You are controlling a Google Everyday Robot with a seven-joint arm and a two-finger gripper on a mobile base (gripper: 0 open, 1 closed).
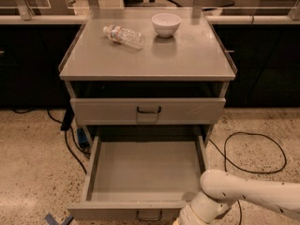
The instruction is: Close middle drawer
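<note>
Below the top drawer (187, 110): middle drawer (145, 170), pulled wide open. Gripper (187, 217) at its front panel, right of the handle (149, 215); grip state I cannot tell. I'd push squarely, centred, avoiding skew.

Middle drawer (145, 172): plain matt grey is seen on the floor, walls and low front panel.
Drawer handle (149, 215): a dark loop is set against the grey panel.
Upper drawer (187, 110): the same grey is shown, with a dark handle.
Cabinet top (187, 55): pale grey, faintly glossy.
Bowl (166, 24): plain white.
Bottle (123, 35): clear plastic, banded by a pale label.
Floor (33, 163): beige, speckled with dark and light flecks.
Cables (255, 153): black.
Tape (56, 218): blue.
Arm (253, 193): white, dotted with a few small dark marks.
Gripper (185, 219): white, seen at the bottom edge, just right of the drawer handle.
</note>
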